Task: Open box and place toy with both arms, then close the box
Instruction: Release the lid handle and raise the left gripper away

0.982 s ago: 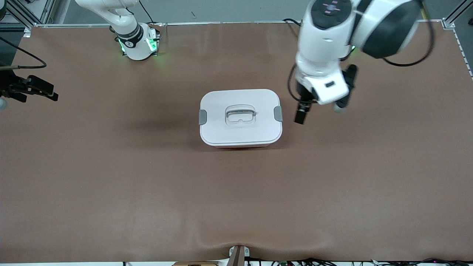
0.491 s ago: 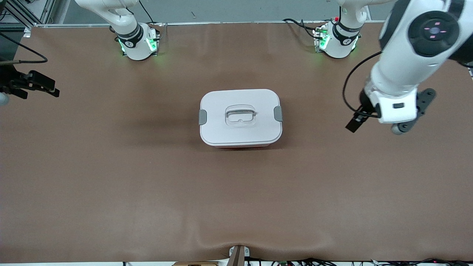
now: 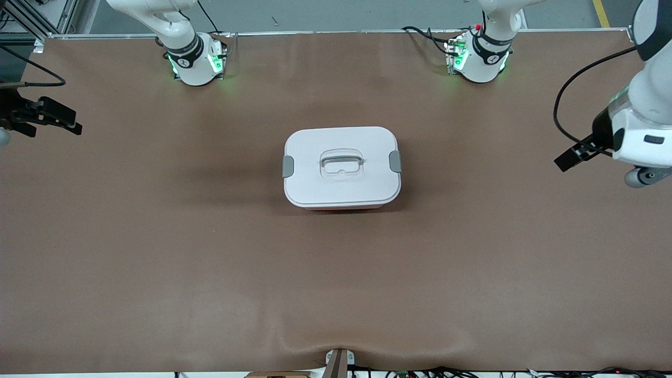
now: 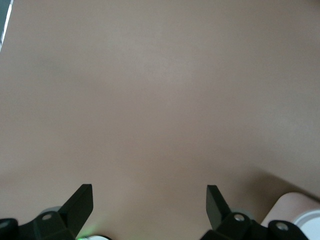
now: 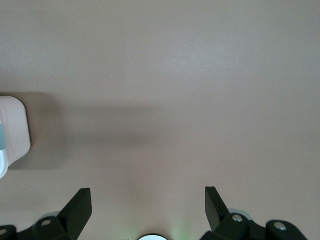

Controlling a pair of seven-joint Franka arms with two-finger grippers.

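Front view: the box [image 3: 342, 167] is sitting at the centre of the frame on the brown table [image 3: 210, 273], its white lid [image 3: 341, 184] lying closed, a grey clip [image 3: 288, 166] showing at one short end and a second grey clip [image 3: 395, 161] at the other, the recessed handle [image 3: 342, 163] lying mid-lid; a sliver of the pink base is peeking out at the lid's lower edge; the toy is not showing in any view; the left gripper [image 3: 569, 156] is hanging at the right edge of the frame over bare table, well apart from the box; the right gripper [image 3: 50, 118] is waiting at the upper left edge of the frame, also well apart from the box.
Left wrist view: the left gripper's fingers [image 4: 81, 202] are standing wide apart, holding nothing and touching nothing, bare table lying beneath.
Right wrist view: the right gripper's fingers [image 5: 80, 205] are likewise spreading wide apart and holding nothing; a corner of the box [image 5: 12, 132] is showing at the left edge of the frame.
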